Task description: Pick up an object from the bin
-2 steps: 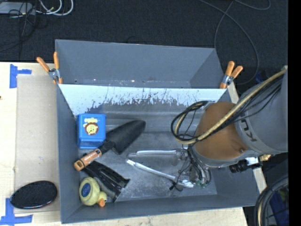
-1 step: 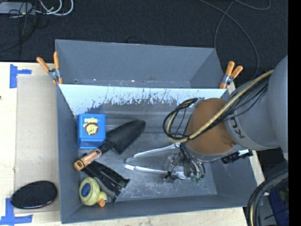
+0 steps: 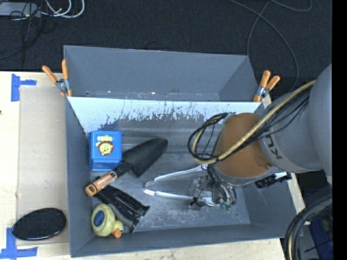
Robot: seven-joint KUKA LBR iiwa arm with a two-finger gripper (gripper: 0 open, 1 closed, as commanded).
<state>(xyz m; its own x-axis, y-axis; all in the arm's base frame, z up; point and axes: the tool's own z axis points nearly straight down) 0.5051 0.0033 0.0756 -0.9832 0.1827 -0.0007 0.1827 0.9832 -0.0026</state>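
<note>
My gripper (image 3: pixel 209 197) is down near the bin floor, right of the middle, under the arm's orange cover. Two silvery metal arms are spread open toward the left from it. I cannot tell whether they are its own fingers or something held between its fingers. A black trowel (image 3: pixel 142 155) with a wooden handle lies to the left of the metal arms, blade pointing to the upper right.
A blue box (image 3: pixel 105 149) with a yellow face stands at the left wall. A yellow-green round tape measure (image 3: pixel 104 220) and a black flat tool (image 3: pixel 124 202) lie in the front left corner. The arm and its cables cover the bin's right side.
</note>
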